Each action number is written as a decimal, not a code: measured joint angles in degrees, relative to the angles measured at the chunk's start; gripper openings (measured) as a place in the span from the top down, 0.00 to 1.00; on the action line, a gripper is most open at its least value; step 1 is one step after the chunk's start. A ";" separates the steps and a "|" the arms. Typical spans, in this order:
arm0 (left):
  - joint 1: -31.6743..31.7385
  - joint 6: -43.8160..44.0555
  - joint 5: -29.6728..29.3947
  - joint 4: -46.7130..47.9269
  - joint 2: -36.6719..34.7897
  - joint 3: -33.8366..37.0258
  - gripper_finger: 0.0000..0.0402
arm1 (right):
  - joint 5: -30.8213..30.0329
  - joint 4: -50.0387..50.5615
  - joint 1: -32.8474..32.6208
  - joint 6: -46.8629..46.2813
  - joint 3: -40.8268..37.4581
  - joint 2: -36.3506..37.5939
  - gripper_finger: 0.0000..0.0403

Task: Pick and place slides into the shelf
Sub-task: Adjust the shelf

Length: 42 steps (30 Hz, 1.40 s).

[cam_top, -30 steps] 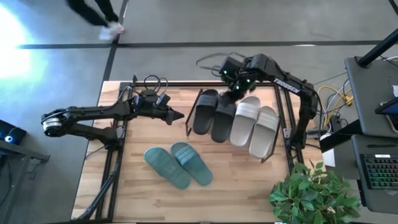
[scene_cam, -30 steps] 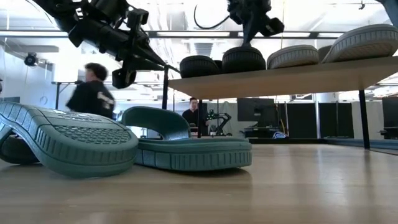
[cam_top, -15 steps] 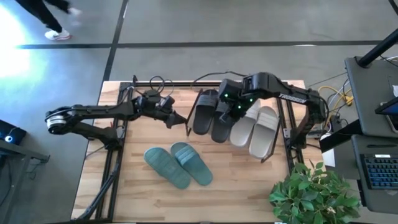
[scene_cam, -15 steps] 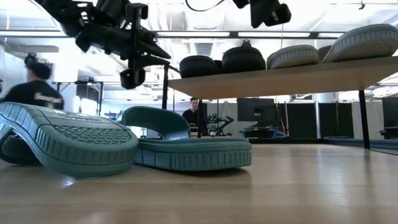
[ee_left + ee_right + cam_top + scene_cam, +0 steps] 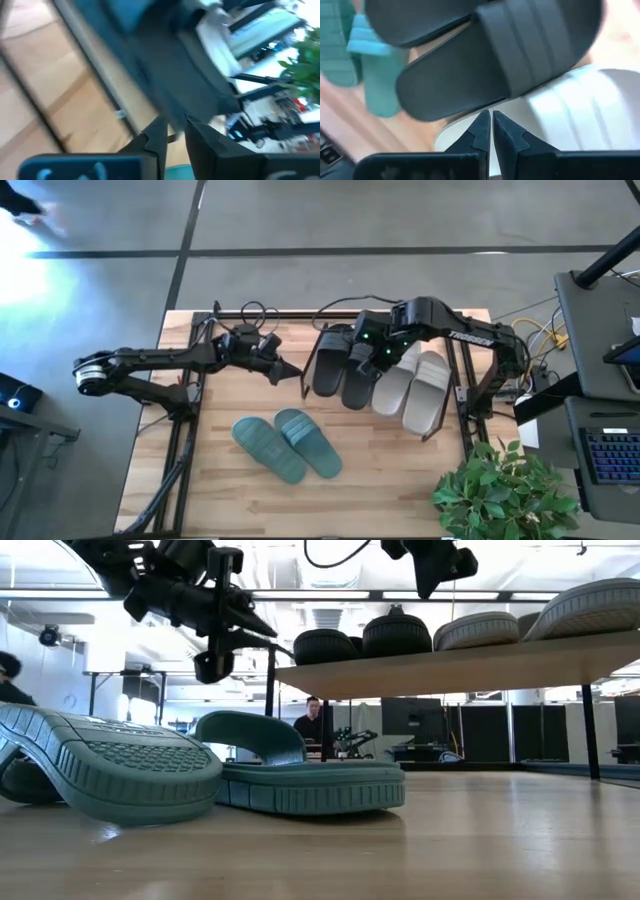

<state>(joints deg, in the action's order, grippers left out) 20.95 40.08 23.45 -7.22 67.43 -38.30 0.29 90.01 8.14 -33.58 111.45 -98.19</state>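
A black pair of slides and a white pair lie side by side on the shelf's board at the table's far right. The teal pair lies on the tabletop in front, one slide upside down. My right gripper hangs shut, pointing down, above the black slide next to the white ones, well clear of it. My left gripper points nearly level at the shelf's left end, its fingers a narrow gap apart with nothing between them.
A potted plant overhangs the table's near right corner. Cables and a keyboard sit beyond the right edge. Bare tabletop lies right of the teal pair. A person stands in the room behind.
My right gripper has come from the shelf's far edge toward the near edge and now hangs over the black slides, still shut. A person in the background has walked off to the left.
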 joint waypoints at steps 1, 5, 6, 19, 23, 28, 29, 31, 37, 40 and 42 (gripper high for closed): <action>0.11 0.00 -0.23 1.25 -0.34 0.02 0.86 | -0.72 0.04 0.03 0.03 0.14 0.00 0.97; 0.08 -0.05 -0.75 3.23 -0.40 0.33 0.75 | -1.76 -0.10 -0.04 0.37 0.16 0.00 0.97; 0.07 -0.03 -0.43 3.00 -0.26 0.33 0.72 | -1.84 -0.12 -0.04 0.39 0.14 0.00 0.97; 0.09 1.45 1.24 -2.17 0.76 0.00 0.52 | -2.12 -0.31 0.01 1.05 -0.17 0.00 0.90; 0.09 1.55 1.52 -2.22 2.31 0.00 0.55 | -3.56 -0.34 0.02 1.05 -0.17 0.00 0.84; 0.05 1.75 2.13 -4.49 5.89 -0.31 0.63 | -4.48 -0.35 0.00 1.05 -0.17 0.00 0.77; 0.05 1.70 1.98 -5.65 6.40 -0.38 0.65 | -4.81 -0.35 -0.02 1.05 -0.17 0.00 0.76; 0.05 1.59 2.08 -7.12 7.09 -0.44 0.72 | -4.92 -0.34 0.00 1.05 -0.17 0.00 0.74; 0.09 2.59 2.54 -8.51 7.88 -0.70 0.95 | -5.39 -0.34 0.00 1.22 -0.17 -0.02 0.73; 0.07 1.58 2.48 -8.38 7.86 -0.70 0.95 | -6.90 -0.34 0.00 1.22 -0.19 -0.02 0.75; -0.01 1.39 1.03 -8.34 7.57 -0.69 0.95 | -6.99 -0.34 0.00 1.04 -0.19 -0.02 0.76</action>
<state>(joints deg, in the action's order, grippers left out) 20.94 41.46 24.49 -15.55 75.00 -38.99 -6.70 89.67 8.14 -32.55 111.26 -98.21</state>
